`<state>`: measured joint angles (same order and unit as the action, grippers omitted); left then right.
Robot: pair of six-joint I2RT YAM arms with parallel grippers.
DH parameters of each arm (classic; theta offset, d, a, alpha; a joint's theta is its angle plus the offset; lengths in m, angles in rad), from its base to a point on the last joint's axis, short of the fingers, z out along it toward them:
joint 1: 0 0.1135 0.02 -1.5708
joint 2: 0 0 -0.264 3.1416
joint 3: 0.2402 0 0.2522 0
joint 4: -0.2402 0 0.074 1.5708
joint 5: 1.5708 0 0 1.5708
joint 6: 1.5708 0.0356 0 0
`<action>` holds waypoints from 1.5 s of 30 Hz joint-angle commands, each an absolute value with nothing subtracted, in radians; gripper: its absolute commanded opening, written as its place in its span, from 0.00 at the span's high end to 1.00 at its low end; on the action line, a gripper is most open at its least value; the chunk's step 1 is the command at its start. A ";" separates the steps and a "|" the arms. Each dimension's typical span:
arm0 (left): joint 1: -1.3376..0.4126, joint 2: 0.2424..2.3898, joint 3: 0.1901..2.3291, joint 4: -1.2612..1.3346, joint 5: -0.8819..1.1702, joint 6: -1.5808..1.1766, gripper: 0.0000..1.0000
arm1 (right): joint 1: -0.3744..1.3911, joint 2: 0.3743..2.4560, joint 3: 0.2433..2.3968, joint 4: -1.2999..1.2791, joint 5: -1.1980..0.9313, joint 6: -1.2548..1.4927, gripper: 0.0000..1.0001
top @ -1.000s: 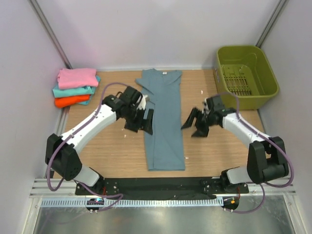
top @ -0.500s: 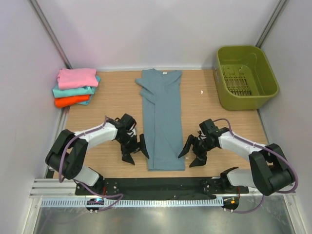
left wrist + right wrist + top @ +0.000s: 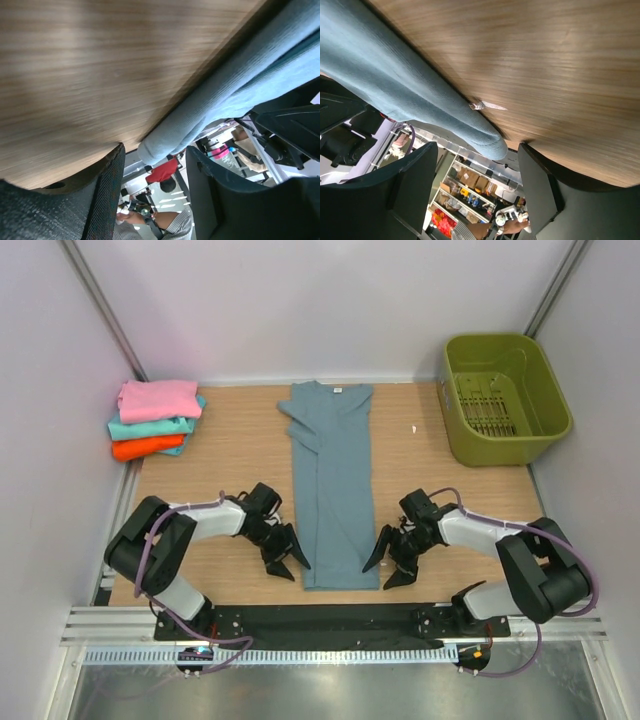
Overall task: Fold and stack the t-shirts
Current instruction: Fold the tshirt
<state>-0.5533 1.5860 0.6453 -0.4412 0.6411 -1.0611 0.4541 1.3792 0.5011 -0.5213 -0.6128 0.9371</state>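
A slate blue-grey t-shirt lies folded lengthwise into a long strip down the middle of the table, its white neck label at the far end. My left gripper is open, low on the table beside the strip's near left corner. My right gripper is open, low beside the near right corner. Neither holds cloth. Folded pink, teal and orange t-shirts are stacked at the far left.
An olive-green plastic basket stands at the far right corner. A small white scrap lies on the wood near it. White walls close in on both sides. The table's near edge runs just below both grippers.
Both grippers have moved from mid-table beside the shirt down towards the near edge. They now sit low at the strip's two near corners.
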 commanded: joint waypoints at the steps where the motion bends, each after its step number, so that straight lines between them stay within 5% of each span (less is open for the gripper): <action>1: -0.569 1.606 0.652 -0.362 0.626 -1.088 0.47 | 0.477 1.401 0.483 -0.474 -0.578 0.956 0.30; 6: -0.601 1.600 0.643 -0.356 0.621 -1.094 0.50 | 0.492 1.388 0.469 -0.403 -0.592 0.982 0.39; 8: -0.607 1.605 0.646 -0.353 0.620 -1.097 0.58 | 0.492 1.378 0.465 -0.413 -0.588 0.971 0.42; 9: -0.612 1.605 0.649 -0.351 0.620 -1.095 0.70 | 0.492 1.374 0.463 -0.413 -0.583 0.969 0.43; 11: -0.614 1.615 0.650 -0.354 0.618 -1.103 0.73 | 0.494 1.368 0.459 -0.405 -0.581 0.970 0.48; 20: -0.607 1.572 0.722 -0.416 0.592 -1.023 0.97 | 0.466 1.318 0.500 -0.435 -0.580 0.899 0.98; 34: -0.417 1.474 1.010 -0.571 0.598 -0.606 1.00 | 0.318 1.314 0.877 -0.558 -0.589 0.672 0.98; 45: -0.258 1.726 1.357 -0.535 0.646 -0.540 1.00 | 0.236 1.656 1.276 -0.401 -0.598 0.670 0.99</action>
<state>-0.2737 1.6577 1.2709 -0.5541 0.6209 -0.5880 0.2443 1.5761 1.1870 -0.4690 -0.5945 0.6861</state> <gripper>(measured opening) 0.006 0.058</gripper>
